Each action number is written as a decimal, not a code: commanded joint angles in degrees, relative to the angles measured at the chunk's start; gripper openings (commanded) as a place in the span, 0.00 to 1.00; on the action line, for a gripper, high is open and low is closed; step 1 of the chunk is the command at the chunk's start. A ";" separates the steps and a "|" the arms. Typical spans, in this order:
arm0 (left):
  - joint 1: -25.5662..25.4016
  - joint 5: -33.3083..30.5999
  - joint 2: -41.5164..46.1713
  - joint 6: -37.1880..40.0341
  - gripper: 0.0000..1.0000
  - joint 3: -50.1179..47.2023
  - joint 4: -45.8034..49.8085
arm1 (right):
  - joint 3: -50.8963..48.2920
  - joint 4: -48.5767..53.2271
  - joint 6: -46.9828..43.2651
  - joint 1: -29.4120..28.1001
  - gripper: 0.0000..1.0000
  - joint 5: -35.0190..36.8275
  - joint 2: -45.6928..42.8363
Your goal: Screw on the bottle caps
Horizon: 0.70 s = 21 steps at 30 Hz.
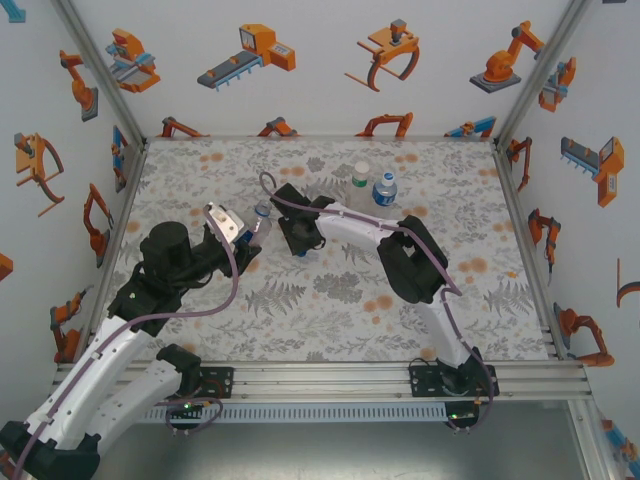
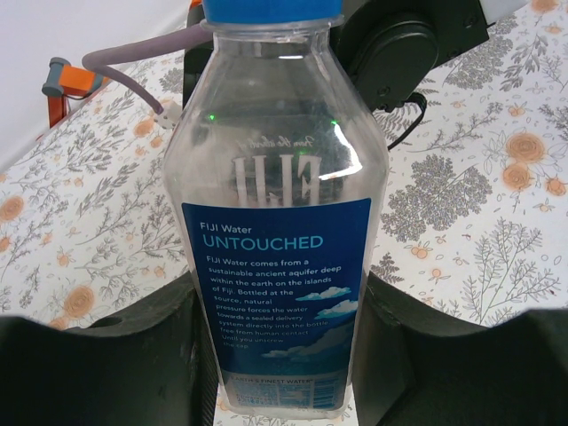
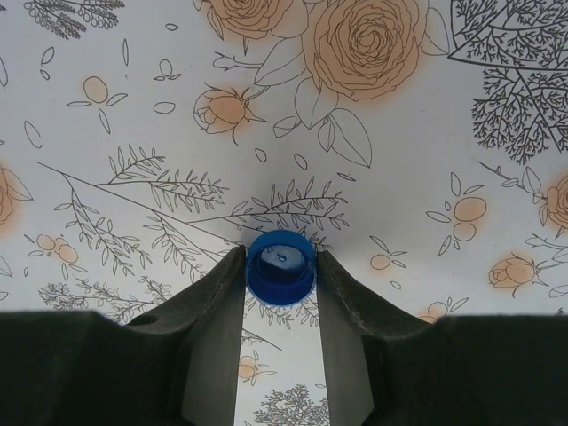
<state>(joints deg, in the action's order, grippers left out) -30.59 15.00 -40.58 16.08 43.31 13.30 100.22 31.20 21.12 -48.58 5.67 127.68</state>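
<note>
My left gripper (image 2: pixel 284 297) is shut on a slim clear bottle (image 2: pixel 280 177) with a blue label, holding it by its lower body, its top toward the right arm. From above, this bottle (image 1: pixel 260 218) hangs over the table's left middle in the left gripper (image 1: pixel 246 232). My right gripper (image 3: pixel 280 256) points down at the table, and both fingers touch the sides of a blue cap (image 3: pixel 280 271) that lies open side up. In the top view the right gripper (image 1: pixel 299 243) is just right of the held bottle.
Two more bottles stand at the back middle: a slim one with a green band and a wider one with a blue label (image 1: pixel 385 188), each with a white top. The flowered table (image 1: pixel 330 300) is walled on three sides.
</note>
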 commanded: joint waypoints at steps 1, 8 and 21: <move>0.37 1.40 -0.43 0.14 0.00 0.10 -0.53 | -1.76 -0.15 1.13 -0.33 0.34 0.89 -3.92; 0.29 5.48 -2.46 0.60 0.00 0.60 -0.17 | -12.15 -1.32 2.44 -0.38 0.33 1.86 -13.68; -0.83 21.63 -7.85 10.52 0.00 2.71 0.71 | -39.22 -1.58 9.00 -0.38 0.37 5.03 -38.47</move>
<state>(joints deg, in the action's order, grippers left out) -31.07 29.87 -47.92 20.67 43.44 13.87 64.51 29.26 26.55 -48.58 8.99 93.32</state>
